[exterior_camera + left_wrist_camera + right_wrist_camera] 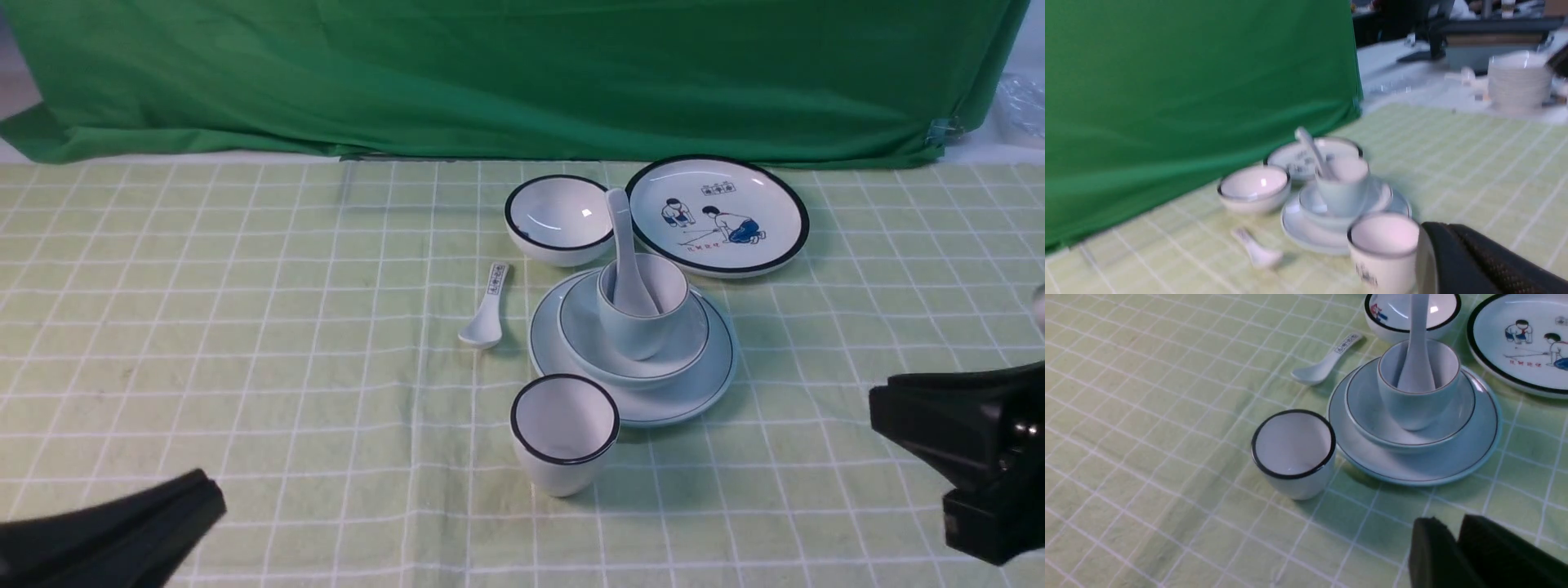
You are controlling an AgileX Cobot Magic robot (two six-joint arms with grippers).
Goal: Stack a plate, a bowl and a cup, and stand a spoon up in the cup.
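The plate (694,390) with a thin green rim lies on the checked cloth at centre right. The shallow bowl (588,339) sits on it, the cup (645,327) stands in the bowl, and the plain white spoon (627,249) stands in the cup, handle leaning back. The stack also shows in the right wrist view: plate (1453,465), bowl (1372,416), cup (1412,404), spoon (1417,343). My left gripper (214,494) is shut and empty at the front left. My right gripper (875,412) is shut and empty at the right, apart from the stack.
A black-rimmed cup (563,445) stands just in front of the plate. A black-rimmed bowl (559,220) and a picture plate (718,214) sit behind the stack. A small printed spoon (486,310) lies left of it. A green backdrop (490,73) hangs behind.
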